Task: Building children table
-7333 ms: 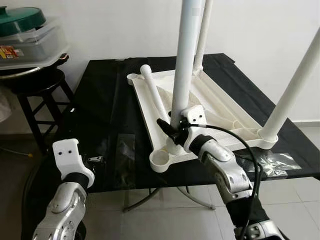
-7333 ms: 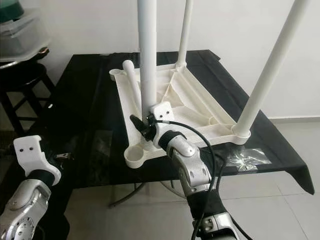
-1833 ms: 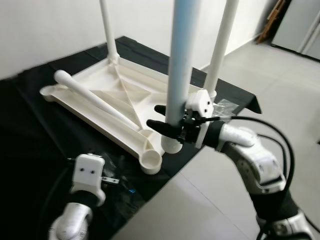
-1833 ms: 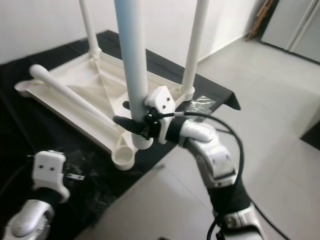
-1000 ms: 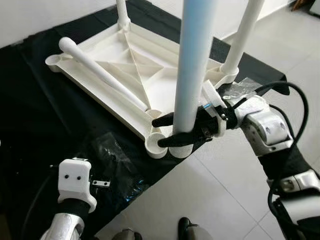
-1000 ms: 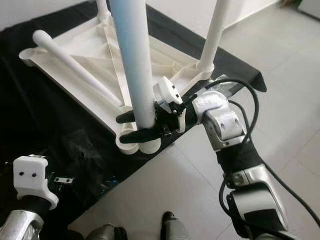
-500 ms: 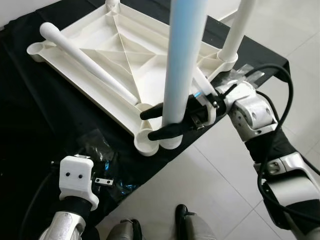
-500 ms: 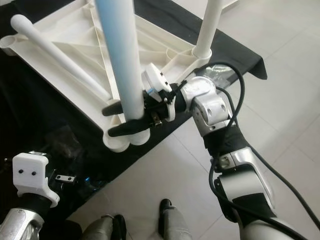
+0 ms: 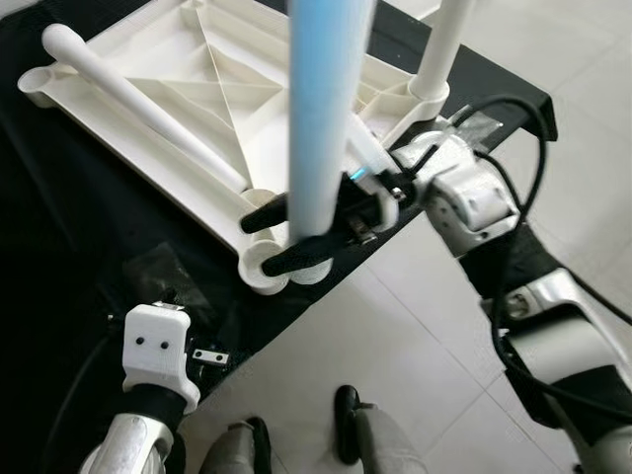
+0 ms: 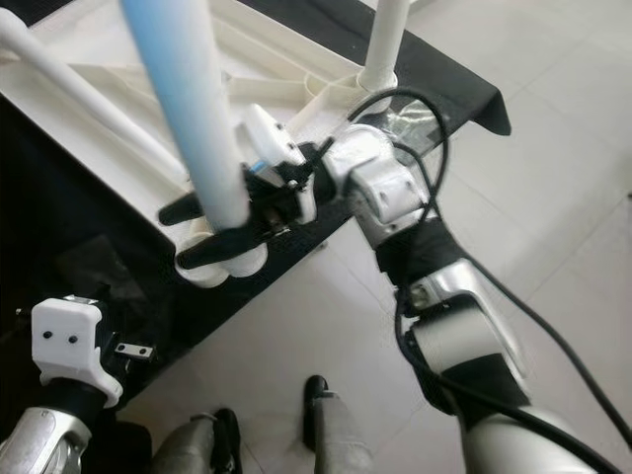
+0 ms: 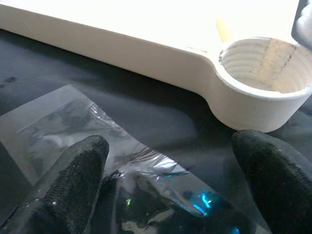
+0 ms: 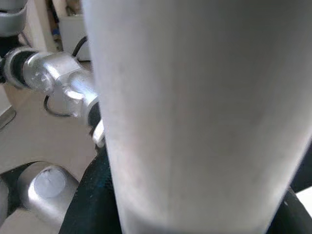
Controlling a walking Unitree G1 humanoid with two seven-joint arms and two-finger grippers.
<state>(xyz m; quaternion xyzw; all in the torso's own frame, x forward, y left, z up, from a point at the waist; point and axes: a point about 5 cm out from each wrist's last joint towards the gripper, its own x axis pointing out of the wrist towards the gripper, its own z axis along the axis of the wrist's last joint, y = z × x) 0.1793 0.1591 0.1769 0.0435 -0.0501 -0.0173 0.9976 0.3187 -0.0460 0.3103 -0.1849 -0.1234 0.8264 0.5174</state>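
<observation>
The white table top [image 9: 232, 69] lies upside down on a black-covered table [image 9: 59, 217]. My right gripper [image 9: 281, 237] is shut on a white table leg [image 9: 318, 128], held upright and leaning a little; its lower end stands right beside the empty corner socket [image 9: 259, 269]. In the right wrist view that leg [image 12: 195, 112] sits between the black fingers. Another leg [image 9: 444, 49] stands in the far corner, and a loose leg [image 9: 148, 109] lies across the table top. My left gripper [image 11: 170, 192] is open, low over a clear plastic bag [image 11: 58, 126] in front of the socket [image 11: 263, 73].
A crumpled plastic bag [image 9: 163, 267] lies on the black cover near its edge. Another clear bag [image 9: 479, 123] lies by the far corner. Pale tiled floor [image 9: 425, 336] spreads to the right, with my feet [image 9: 360, 444] below.
The whole picture has shifted left and up with the camera. The held leg now leans more to the left in view. My right gripper keeps its hold; the left stays low.
</observation>
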